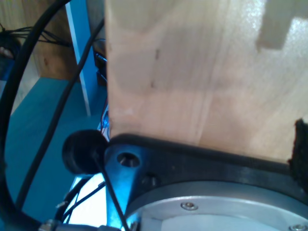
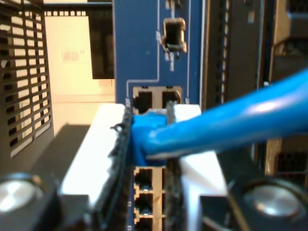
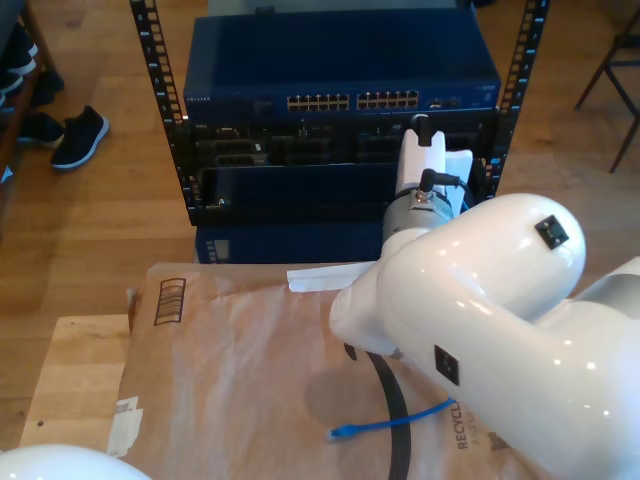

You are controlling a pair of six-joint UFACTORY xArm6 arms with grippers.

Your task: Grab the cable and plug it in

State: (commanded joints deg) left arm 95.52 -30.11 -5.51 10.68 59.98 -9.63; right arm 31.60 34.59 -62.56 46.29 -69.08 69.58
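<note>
The blue cable (image 2: 231,120) runs into my second gripper (image 2: 150,127), which is shut on its plug end; the plug itself is mostly hidden between the black pads (image 2: 122,144). The jaws sit right in front of a blue panel with a pair of network ports (image 2: 151,98) just beyond them, and more ports (image 2: 144,192) showing between the fingers. In the exterior view my second gripper (image 3: 425,150) reaches into the rack's front at the exterior view's right. The cable's other end (image 3: 345,432) lies loose on the brown paper under the white arm (image 3: 480,300).
A rack (image 3: 340,150) holds a blue switch with a row of ports (image 3: 350,100). Brown paper covers the table (image 3: 230,370). A thick black cable (image 3: 398,440) hangs by the arm. Black shoes (image 3: 75,135) sit at the exterior view's left. A wooden panel (image 1: 202,72) and black cables (image 1: 19,96) are close by.
</note>
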